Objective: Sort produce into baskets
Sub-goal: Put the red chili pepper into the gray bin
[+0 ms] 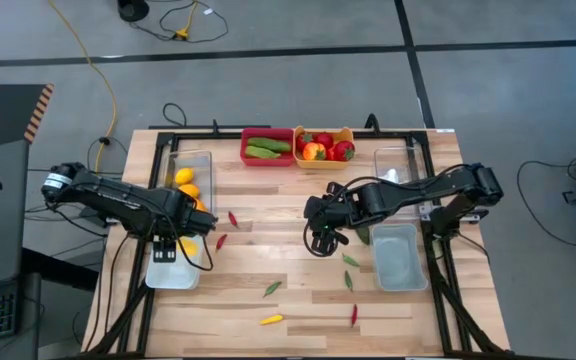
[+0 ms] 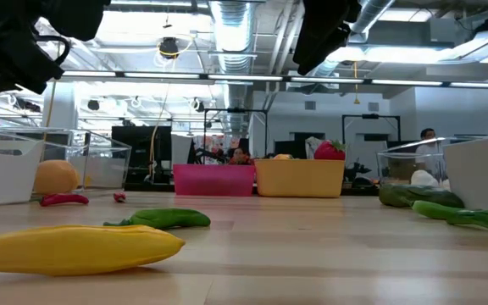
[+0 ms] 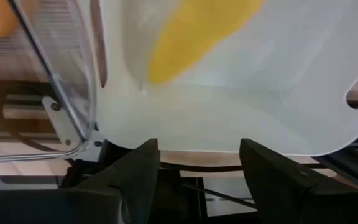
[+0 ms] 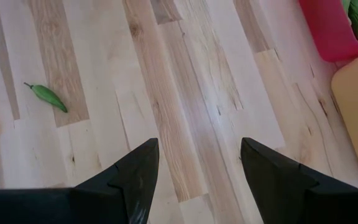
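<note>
The wooden table [image 1: 288,290] has light planks and sits on a grey floor with cables on it. From table height, a yellow chili [image 2: 79,248] lies closest, then a green chili [image 2: 163,219], then a red chili [image 2: 63,200] by the white tray [image 2: 2,169]. Farther back stand the red bin [image 2: 214,180] and the orange-yellow bin [image 2: 299,178], and behind them is a big room with ceiling lights and pipes. The view from above shows the green cucumbers [image 1: 266,148] in the red bin and the red tomatoes [image 1: 330,146] in the other. The left gripper [image 1: 165,246] hangs over the left white tray, fingers apart, with a yellow piece [image 3: 194,31] lying in the tray. The right gripper [image 1: 320,238] is over bare wood in the middle, fingers apart and holding nothing.
</note>
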Motion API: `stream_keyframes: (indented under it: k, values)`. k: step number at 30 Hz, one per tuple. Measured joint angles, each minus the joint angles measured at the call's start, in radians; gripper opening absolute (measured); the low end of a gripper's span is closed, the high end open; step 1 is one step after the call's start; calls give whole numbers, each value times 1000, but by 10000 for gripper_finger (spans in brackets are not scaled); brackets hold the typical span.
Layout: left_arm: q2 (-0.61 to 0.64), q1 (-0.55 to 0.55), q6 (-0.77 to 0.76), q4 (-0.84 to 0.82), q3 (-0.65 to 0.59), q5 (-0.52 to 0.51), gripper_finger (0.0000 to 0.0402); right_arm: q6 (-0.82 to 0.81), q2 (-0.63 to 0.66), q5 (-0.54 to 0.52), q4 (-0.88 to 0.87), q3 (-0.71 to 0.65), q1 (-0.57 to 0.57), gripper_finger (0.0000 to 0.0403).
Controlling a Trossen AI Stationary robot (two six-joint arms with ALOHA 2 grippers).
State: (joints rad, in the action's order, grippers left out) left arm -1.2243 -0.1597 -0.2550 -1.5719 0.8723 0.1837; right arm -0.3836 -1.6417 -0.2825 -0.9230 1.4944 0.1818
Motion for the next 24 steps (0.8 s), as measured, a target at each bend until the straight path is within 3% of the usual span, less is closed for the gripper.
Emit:
stream_keyframes:
  k: [7, 12, 20, 24]
  values:
    - [0, 0, -47, 0, 6, 47, 216, 0, 0, 0, 0, 0, 0, 255]
    - [0, 0, -55, 53, 82, 41, 212, -1, 0, 0, 0, 0, 0, 255]
    - [0, 0, -158, 397, 185, -58, 201, -1, 0, 0, 0, 0, 2, 255]
    - [-23, 0, -86, 553, 185, -135, 200, -1, 0, 0, 1, 0, 2, 255]
